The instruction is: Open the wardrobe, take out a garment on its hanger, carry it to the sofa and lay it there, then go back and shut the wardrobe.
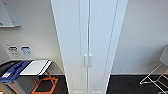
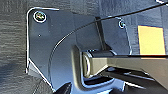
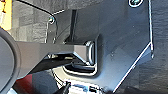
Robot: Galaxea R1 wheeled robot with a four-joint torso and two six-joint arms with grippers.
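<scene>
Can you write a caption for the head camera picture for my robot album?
Tall white wardrobe with both doors shut, a white chair to one side, bins to the other.

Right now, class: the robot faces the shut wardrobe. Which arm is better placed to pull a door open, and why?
Neither has a clear edge, judging by the head view. The wardrobe stands centred, doors shut, its two handles side by side at the seam. Left arm suits the left door, right arm the right.

An office-like room: dark carpet tile floor [image 1: 130, 83], plain white walls, a whiteboard [image 1: 7, 15] and posted notices [image 1: 18, 51] on the wall, a white wardrobe [image 1: 87, 45] and a white wire-frame chair [image 1: 157, 75].
</scene>
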